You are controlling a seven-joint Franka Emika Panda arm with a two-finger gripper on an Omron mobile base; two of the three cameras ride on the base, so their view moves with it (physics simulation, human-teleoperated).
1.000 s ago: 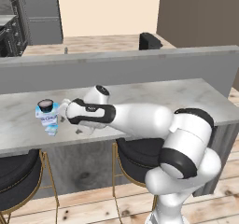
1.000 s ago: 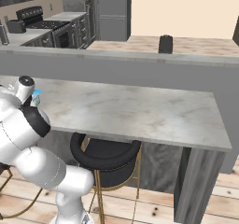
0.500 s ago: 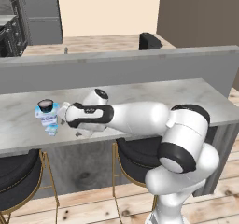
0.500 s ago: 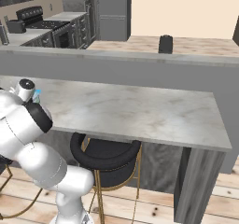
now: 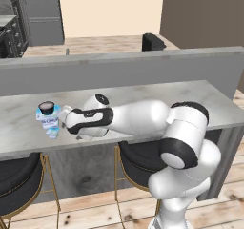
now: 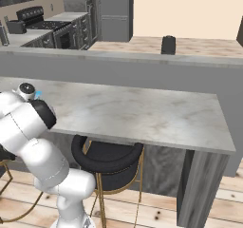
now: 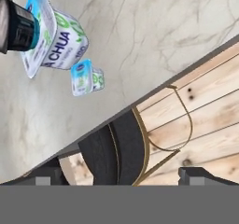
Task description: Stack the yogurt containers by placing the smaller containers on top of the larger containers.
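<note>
Dark cup (image 7: 18,26) already sits on the big tub (image 7: 53,38) at the desk's (image 5: 143,97) left end; tiny pack (image 7: 86,77) beside it is left. My pincer (image 7: 121,177) is wide open, empty.

Smooth veined marble counter (image 5: 143,97)

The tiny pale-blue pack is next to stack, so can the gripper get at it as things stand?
Probably yes: the tiny pale-blue pack lies alone on the marble counter beside the tub, nothing over it, and the gripper is open close by.
</note>
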